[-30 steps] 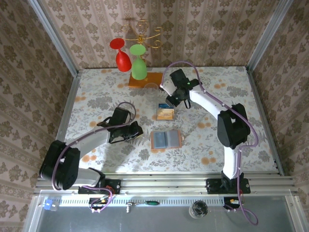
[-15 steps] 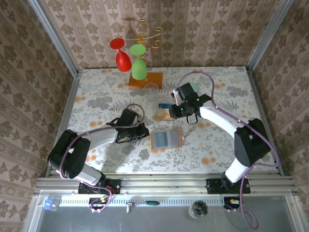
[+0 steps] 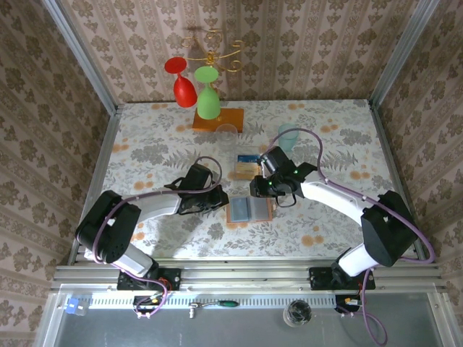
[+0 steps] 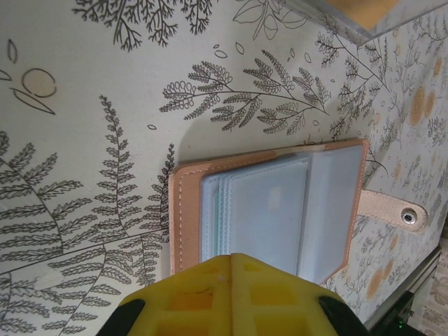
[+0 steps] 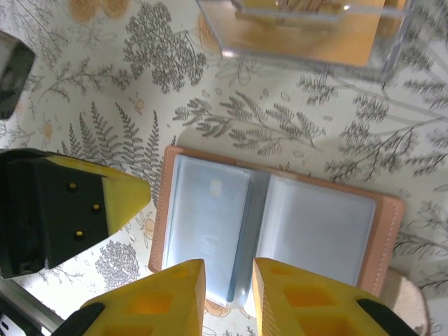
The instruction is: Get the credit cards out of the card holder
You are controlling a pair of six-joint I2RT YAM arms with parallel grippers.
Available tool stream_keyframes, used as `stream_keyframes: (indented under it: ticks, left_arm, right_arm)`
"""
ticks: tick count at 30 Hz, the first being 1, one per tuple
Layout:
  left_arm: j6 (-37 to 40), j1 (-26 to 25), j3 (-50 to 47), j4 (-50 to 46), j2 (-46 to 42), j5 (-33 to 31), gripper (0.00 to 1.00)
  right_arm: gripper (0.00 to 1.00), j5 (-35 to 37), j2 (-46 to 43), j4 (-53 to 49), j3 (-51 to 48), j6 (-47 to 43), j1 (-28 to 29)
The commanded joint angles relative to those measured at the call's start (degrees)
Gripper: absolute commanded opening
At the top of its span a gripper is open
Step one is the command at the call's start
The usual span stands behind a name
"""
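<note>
The left tool [image 4: 232,269] has its yellow fingers pressed together with nothing between them. Its tip sits just beside the left edge of the card holder [image 3: 248,210], low to the tabletop [image 3: 145,155] and, as far as the right wrist view shows, not on the holder itself. The card holder lies open and flat, salmon border outward and grey-blue clear sleeves [image 5: 210,217] facing up, with its snap strap [image 4: 392,211] sticking out from one side. A pale blue card seems to sit in one sleeve, though the plastic is too cloudy to be sure. Just beyond the holder's far edge rest the credit cards [image 3: 246,169], a tan and blue few that are already out. The right tool [image 5: 229,271] hovers over the holder's central fold with its jaws a narrow slit apart, holding nothing that can be seen. The main risk is that nothing pins the holder. If the right tool nips a card and pulls, the whole light wallet will likely slide or lift with it, or fold shut. With so narrow a gap, the fingers could also catch the sleeve plastic along with the card, or skid off the thin edge. A wide swing could scatter the cards lying beyond the holder.
</note>
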Motion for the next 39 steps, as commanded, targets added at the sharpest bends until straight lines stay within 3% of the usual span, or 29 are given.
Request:
stream_keyframes:
  ticks: [1,7,22,39]
  left_arm:
    - [-1.06,-0.61,-1.30,0.19,-1.61,-1.08,0.07]
    - [-2.56,-2.03,-2.41,-0.10,-3.33,-2.65,0.06]
    - [-3.07,-4.51,-1.65,-0.83,-0.79,-5.88,0.03]
    - [-2.07,-4.97,-1.79,-2.33,0.41,-6.36,0.02]
  right_arm:
    - [0.24,-1.61,-1.89,3.66,-2.98,5.12,2.00]
    - [0.24,-3.89,-0.42,9.25,-6.41,7.18,4.41]
    - [0.28,-7.04,7.91,8.01,-2.30,7.99,5.30]
    - [0.34,-7.24,10.99,7.80,-1.05,9.08,5.30]
